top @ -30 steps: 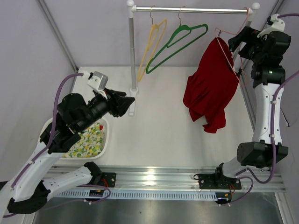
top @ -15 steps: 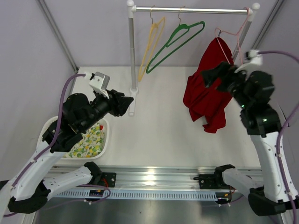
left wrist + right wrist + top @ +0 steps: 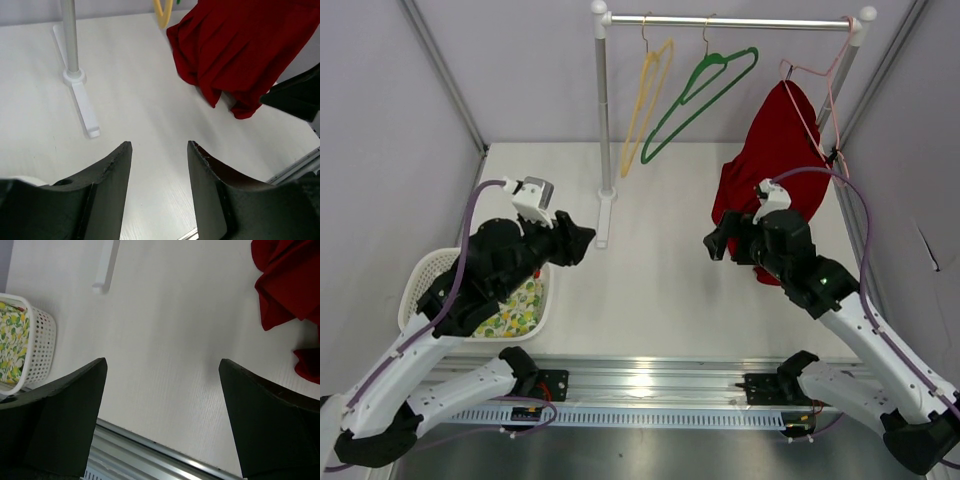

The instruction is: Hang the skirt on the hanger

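Note:
The deep-red skirt (image 3: 772,150) hangs from the pale pink hanger (image 3: 810,72) at the right end of the rail. Its lower folds reach down toward the table and are partly hidden behind my right arm. My right gripper (image 3: 715,240) is well above the table just left of the skirt's hem, open wide and empty. The right wrist view shows its jaws (image 3: 162,362) over bare table, with the skirt (image 3: 290,280) at the upper right. My left gripper (image 3: 585,240) hovers near the rack's foot, open and empty (image 3: 160,147). It faces the skirt (image 3: 240,45) across the table.
A white basket (image 3: 420,275) holding a floral cloth (image 3: 515,305) sits at the near left. The rack's post (image 3: 603,120) and foot (image 3: 604,225) stand mid-table. A yellow hanger (image 3: 642,100) and a green hanger (image 3: 705,85) hang on the rail. A metal rail (image 3: 650,385) lines the near edge.
My right arm has swung down from beside the hanger at the rail to a spot well above the table, its jaws staying wide open. The left arm shifted slightly. The skirt stays on the hanger.

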Robot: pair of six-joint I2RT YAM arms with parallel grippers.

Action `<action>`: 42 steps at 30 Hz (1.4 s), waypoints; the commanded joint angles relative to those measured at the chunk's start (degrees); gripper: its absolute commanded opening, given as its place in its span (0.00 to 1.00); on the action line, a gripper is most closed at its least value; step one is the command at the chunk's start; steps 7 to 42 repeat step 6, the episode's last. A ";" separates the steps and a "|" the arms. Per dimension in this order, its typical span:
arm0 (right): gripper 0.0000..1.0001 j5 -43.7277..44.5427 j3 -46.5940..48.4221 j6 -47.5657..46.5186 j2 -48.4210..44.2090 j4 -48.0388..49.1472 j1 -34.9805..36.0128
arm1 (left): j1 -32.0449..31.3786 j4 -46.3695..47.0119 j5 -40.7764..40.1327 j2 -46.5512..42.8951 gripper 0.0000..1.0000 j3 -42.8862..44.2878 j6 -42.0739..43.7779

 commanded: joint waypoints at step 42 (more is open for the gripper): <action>1.00 1.45 1.78 -2.60 -1.42 0.05 -2.09 | 0.04 0.36 -2.41 -1.01 0.53 -3.57 -4.46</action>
